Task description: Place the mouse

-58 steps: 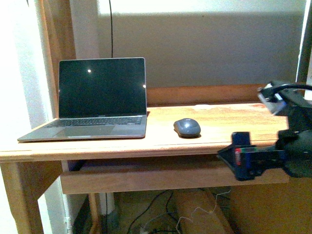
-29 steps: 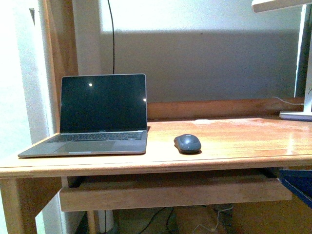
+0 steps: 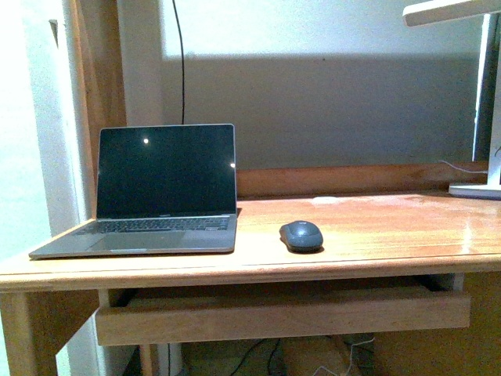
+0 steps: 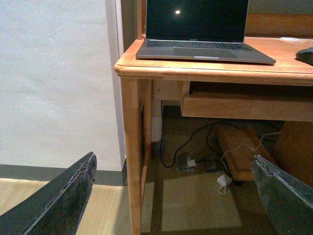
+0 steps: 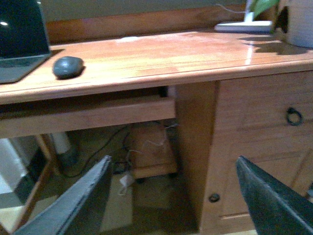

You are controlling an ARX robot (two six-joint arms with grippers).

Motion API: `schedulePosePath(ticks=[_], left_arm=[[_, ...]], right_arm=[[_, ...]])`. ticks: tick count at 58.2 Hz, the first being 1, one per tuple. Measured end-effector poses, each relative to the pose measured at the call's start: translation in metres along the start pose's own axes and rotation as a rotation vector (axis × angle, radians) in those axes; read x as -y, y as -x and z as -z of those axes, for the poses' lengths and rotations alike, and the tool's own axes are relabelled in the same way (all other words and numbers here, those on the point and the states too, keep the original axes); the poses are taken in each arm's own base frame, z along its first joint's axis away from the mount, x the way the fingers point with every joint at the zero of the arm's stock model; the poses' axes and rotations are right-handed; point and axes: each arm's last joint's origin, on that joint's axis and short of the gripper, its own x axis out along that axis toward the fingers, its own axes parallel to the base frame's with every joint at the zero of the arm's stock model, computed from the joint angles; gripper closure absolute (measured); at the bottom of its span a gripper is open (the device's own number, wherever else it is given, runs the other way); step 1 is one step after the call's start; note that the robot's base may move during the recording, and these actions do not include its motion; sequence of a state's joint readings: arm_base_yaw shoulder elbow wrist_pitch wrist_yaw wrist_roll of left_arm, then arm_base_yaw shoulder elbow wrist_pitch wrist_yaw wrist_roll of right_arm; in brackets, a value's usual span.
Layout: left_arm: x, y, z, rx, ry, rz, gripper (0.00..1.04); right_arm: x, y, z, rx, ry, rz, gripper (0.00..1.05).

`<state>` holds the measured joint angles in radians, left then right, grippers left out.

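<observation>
The mouse (image 3: pixel 300 235) sits flat on the wooden bench (image 3: pixel 376 227), near the front edge and just to the right of the laptop (image 3: pixel 156 192), apart from it with a strip of bare wood between them. The laptop stands open at the left end of the bench, its screen dark. At the far right of the front view, a white lamp base (image 3: pixel 476 189) rests on the bench top. Under the top, a wooden pull-out tray (image 3: pixel 282 313) hangs below the front edge.

No arm appears in the front view. The left claw (image 4: pixel 173 196) is low, down near the floor beside the bench's left leg (image 4: pixel 133 161), its two dark fingers (image 4: pixel 58 200) spread wide apart with nothing between them. The right claw (image 5: pixel 176 196) is also low, in front of the bench, its fingers (image 5: pixel 271 196) wide apart and empty. Its view shows the mouse (image 5: pixel 67 66) up on the bench, well apart from the claw, and a drawer with a ring pull (image 5: pixel 294 116) on the right side. Cables (image 4: pixel 195 152) lie on the floor beneath.
</observation>
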<state>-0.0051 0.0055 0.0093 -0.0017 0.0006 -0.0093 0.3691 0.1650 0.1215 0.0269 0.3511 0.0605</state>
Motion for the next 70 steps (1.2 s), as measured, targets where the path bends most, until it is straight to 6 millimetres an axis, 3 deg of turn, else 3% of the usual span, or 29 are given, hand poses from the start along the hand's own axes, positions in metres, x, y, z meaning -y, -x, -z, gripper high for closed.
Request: schedulePosePath(ticks=[9,20,38,60,70], left_arm=[[0.0,0.0,0.0,0.0,0.0,-0.001,0.07],[0.0,0.0,0.0,0.0,0.0,-0.001,0.07],[0.0,0.0,0.0,0.0,0.0,-0.001,0.07],[0.0,0.0,0.0,0.0,0.0,-0.001,0.07],[0.0,0.0,0.0,0.0,0.0,-0.001,0.07]], right_arm=[[0.011,0.001,0.007,0.013,0.038,0.001,0.67],[0.018,0.001,0.012,0.013,0.05,-0.019,0.96],[0.029,0.001,0.026,0.015,0.05,0.016,0.94],[0.029,0.002,0.025,0.023,0.051,0.014,0.94],[0.029,0.002,0.025,0.023,0.052,0.014,0.65]])
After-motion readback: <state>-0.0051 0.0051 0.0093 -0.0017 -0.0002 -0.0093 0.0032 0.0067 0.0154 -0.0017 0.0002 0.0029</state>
